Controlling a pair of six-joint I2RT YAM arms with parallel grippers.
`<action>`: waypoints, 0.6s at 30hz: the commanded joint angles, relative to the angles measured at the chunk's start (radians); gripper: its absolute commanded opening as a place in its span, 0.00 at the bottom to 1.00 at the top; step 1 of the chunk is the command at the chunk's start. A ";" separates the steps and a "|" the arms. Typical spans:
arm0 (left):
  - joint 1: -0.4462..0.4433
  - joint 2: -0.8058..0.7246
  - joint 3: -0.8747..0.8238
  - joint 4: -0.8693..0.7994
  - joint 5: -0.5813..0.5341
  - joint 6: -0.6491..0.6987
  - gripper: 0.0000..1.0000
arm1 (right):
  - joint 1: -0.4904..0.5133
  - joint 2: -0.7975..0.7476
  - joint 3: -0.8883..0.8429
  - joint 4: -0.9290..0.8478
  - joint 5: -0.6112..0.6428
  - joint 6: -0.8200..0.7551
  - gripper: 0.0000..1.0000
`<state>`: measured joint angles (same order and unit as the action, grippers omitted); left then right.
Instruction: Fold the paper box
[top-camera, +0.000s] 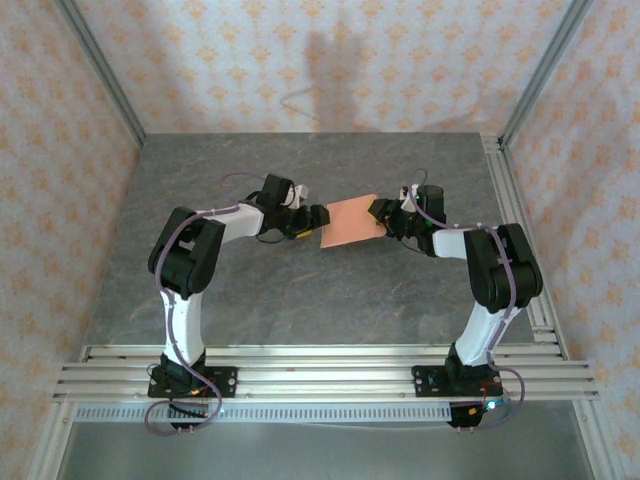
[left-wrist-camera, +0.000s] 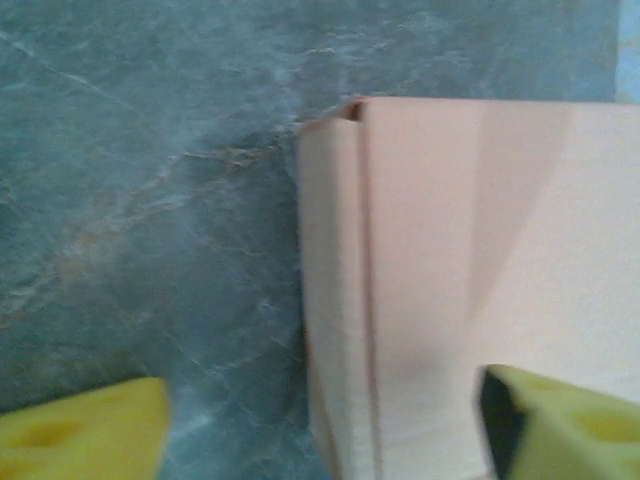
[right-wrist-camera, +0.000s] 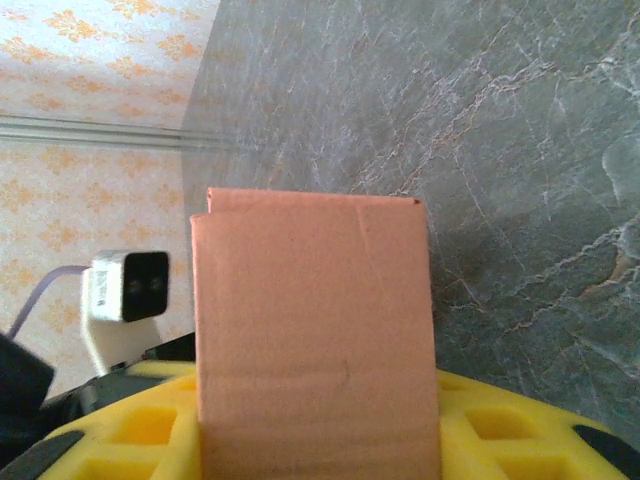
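Note:
The paper box (top-camera: 352, 222) is a flat salmon-orange card rectangle held just above the dark marble table (top-camera: 300, 300), between the two grippers. My right gripper (top-camera: 381, 212) meets its right end. In the right wrist view the box (right-wrist-camera: 315, 320) stands upright between my yellow fingers (right-wrist-camera: 120, 430), which sit at both its sides; the right gripper (right-wrist-camera: 318, 420) is part open around it. My left gripper (top-camera: 318, 217) sits at the box's left end. In the left wrist view its yellow fingers (left-wrist-camera: 85, 430) stand wide apart, and the box's folded edge (left-wrist-camera: 340, 300) lies between them, untouched; the left gripper (left-wrist-camera: 325, 435) is open.
Aluminium rails (top-camera: 320, 365) run along the table's near edge and another rail (top-camera: 510, 200) along its right side. Patterned walls close in the back and sides. The left arm's wrist camera (right-wrist-camera: 125, 285) shows just beyond the box in the right wrist view.

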<state>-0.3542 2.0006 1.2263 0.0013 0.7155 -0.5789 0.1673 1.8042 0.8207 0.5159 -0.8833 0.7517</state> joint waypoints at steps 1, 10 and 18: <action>0.002 -0.084 -0.042 0.066 -0.079 0.024 1.00 | 0.003 -0.047 0.010 -0.014 0.004 -0.007 0.42; -0.072 -0.414 -0.265 0.241 -0.442 0.242 1.00 | -0.003 -0.120 0.002 -0.043 0.025 0.005 0.43; -0.256 -0.558 -0.368 0.354 -0.700 0.659 1.00 | -0.008 -0.201 -0.011 -0.048 0.028 0.041 0.44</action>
<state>-0.5823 1.4593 0.9115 0.2619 0.1635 -0.1421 0.1665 1.6466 0.8207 0.4610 -0.8597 0.7662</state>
